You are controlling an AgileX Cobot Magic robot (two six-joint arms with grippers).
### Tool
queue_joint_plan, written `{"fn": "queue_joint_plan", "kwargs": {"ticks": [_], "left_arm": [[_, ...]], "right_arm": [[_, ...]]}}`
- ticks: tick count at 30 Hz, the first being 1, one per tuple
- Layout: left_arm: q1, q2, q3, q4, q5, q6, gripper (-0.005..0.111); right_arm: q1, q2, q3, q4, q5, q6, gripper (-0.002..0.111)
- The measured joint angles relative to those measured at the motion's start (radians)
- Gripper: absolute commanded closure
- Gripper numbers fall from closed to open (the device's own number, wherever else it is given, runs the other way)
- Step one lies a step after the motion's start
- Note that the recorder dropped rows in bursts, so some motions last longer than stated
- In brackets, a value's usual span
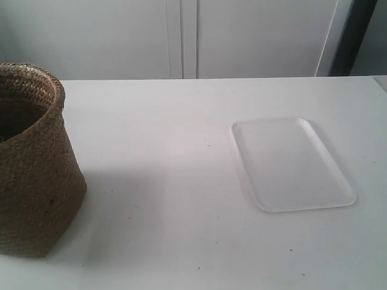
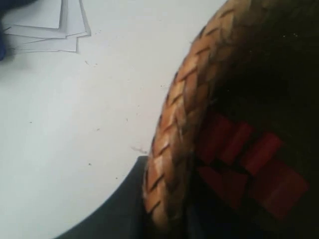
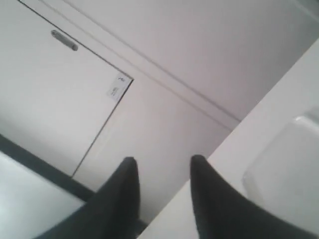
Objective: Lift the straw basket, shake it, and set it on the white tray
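Observation:
The straw basket (image 1: 33,163) stands at the exterior view's left edge, partly cut off, brown and woven. In the left wrist view its braided rim (image 2: 174,139) fills the frame, and my left gripper (image 2: 167,219) straddles that rim. One dark finger (image 2: 119,211) presses on the outside; the other is hidden in the dark interior. The white tray (image 1: 290,164) lies flat at the table's right, bare. My right gripper (image 3: 164,160) is open in the air beside the tray's corner (image 3: 289,169), holding nothing. Neither arm shows in the exterior view.
Red patches (image 2: 249,159) show inside the basket. A stack of white papers (image 2: 45,30) lies on the table beyond the basket. White cabinet doors (image 1: 193,36) stand behind the white table (image 1: 163,181).

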Motion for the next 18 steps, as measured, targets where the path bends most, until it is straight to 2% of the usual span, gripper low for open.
{"fn": "queue_joint_plan", "kwargs": {"ticks": [3, 5, 11, 13, 18], "left_arm": [[0.0, 0.0, 0.0, -0.036, -0.004, 0.033, 0.107], [0.0, 0.0, 0.002, -0.059, -0.006, 0.052, 0.107], [0.0, 0.0, 0.004, -0.107, -0.008, 0.1, 0.107], [0.0, 0.0, 0.004, -0.109, -0.008, 0.103, 0.107], [0.0, 0.0, 0.004, -0.135, -0.008, 0.112, 0.107]], "right_arm": [[0.074, 0.0, -0.03, 0.003, 0.0, 0.055, 0.104], [0.127, 0.0, -0.053, 0.003, 0.0, 0.067, 0.108], [0.299, 0.015, -0.085, 0.003, -0.008, 0.07, 0.108], [0.341, 0.068, -0.085, 0.001, -0.013, -0.009, 0.108], [0.356, 0.245, -0.085, -0.003, -0.171, -0.208, 0.108]]}}
